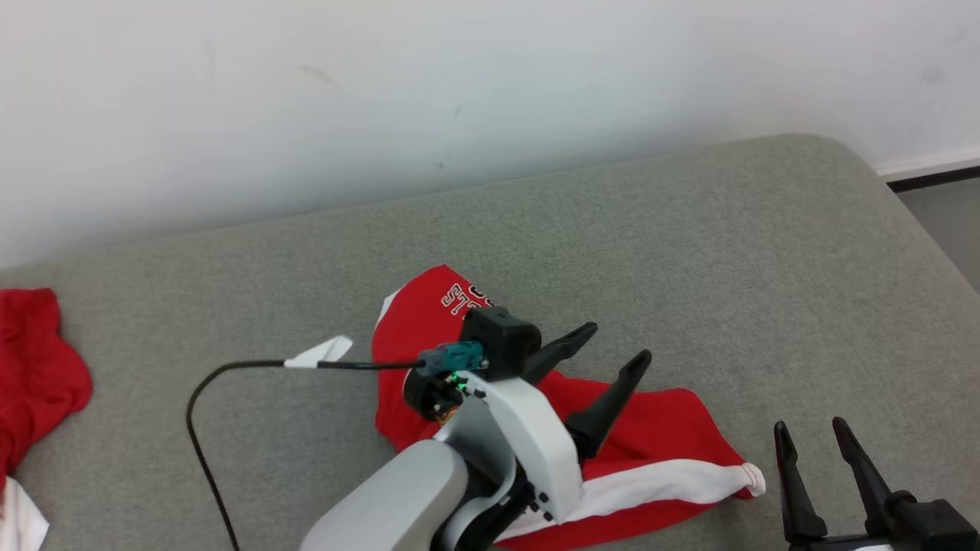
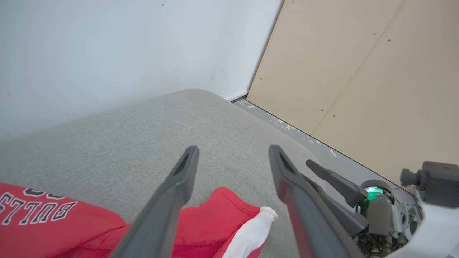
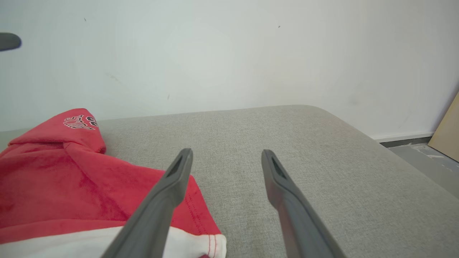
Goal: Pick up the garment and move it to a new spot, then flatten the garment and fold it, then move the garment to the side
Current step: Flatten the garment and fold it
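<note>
L gripper [image 1: 616, 344] [image 2: 233, 148]: jaws wide, nothing btwn them; hangs over garment's middle.
Garment [image 1: 666, 417] [image 2: 222, 208] [image 3: 53, 179]: red w/ white stripe, "BULLS" lettering; lies crumpled on grey pad.
R gripper [image 1: 809, 425] [image 3: 226, 152]: jaws wide, empty; just right of garment's white-cuffed end, apart.
Grey pad [image 1: 689, 252]: under garment, spreads all round it.
Black cable [image 1: 199, 398]: left of garment, runs to L wrist.
2nd red cloth [image 1: 31, 360]: far left of garment.
White wall [image 1: 459, 92]: behind garment.
</note>
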Robot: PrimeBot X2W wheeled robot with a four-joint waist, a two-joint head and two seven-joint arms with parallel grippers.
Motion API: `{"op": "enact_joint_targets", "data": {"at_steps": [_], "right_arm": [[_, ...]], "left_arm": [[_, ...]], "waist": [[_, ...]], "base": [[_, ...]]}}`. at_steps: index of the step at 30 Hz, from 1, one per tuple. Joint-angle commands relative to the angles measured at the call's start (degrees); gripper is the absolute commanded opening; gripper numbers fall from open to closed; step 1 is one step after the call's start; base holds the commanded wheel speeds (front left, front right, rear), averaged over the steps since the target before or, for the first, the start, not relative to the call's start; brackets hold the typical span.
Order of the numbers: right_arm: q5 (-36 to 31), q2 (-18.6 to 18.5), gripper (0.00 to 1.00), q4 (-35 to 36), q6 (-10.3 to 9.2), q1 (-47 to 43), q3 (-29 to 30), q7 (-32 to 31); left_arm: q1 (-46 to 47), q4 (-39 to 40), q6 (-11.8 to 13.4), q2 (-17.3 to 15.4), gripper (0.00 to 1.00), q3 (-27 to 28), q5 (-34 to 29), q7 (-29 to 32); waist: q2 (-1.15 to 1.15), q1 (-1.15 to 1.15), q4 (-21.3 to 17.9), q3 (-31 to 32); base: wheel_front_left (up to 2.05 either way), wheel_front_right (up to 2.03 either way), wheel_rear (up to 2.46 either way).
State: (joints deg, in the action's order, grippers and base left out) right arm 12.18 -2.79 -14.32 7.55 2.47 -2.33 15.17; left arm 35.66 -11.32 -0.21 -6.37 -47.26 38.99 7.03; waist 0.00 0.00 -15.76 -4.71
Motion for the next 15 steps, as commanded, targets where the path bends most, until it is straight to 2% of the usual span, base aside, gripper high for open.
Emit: {"op": "enact_joint_targets", "data": {"at_steps": [1,15], "right_arm": [[-0.99,-0.22,1.0,0.57,-0.12,-0.68,0.76,-0.05],[-3.56,-0.2,1.0,2.32,-0.12,-3.87,3.77,-0.05]], "left_arm": [[-1.57,0.17,0.56,-0.81,1.0,0.44,-0.92,-1.5],[-17.07,-0.58,5.29,-11.54,1.0,9.33,-0.18,-18.58]], "waist": [[0.0,0.0,2.01,1.51],[0.0,0.0,10.81,5.04]], "base": [[0.0,0.0,0.0],[0.0,0.0,0.0]]}}
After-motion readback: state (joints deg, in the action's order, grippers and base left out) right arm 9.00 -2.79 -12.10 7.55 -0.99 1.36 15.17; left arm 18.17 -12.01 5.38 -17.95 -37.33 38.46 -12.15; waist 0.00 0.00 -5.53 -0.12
